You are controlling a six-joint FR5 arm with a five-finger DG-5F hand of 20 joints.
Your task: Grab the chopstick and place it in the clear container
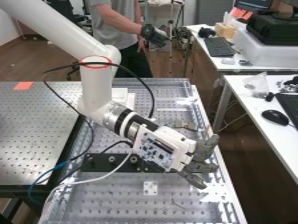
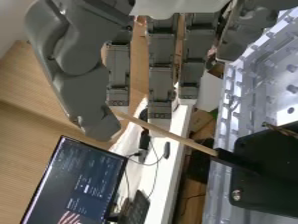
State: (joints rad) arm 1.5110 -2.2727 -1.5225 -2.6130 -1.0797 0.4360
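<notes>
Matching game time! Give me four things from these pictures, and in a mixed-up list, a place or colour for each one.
Things
1. the hand
2. the chopstick
3. the computer mouse
4. the orange patch

Places and colours
A. on a white desk
B. at the end of the robot's arm
C. on a metal table dotted with small holes
D. pale wood colour

Right pairs: 1-B, 2-D, 3-A, 4-C
</notes>
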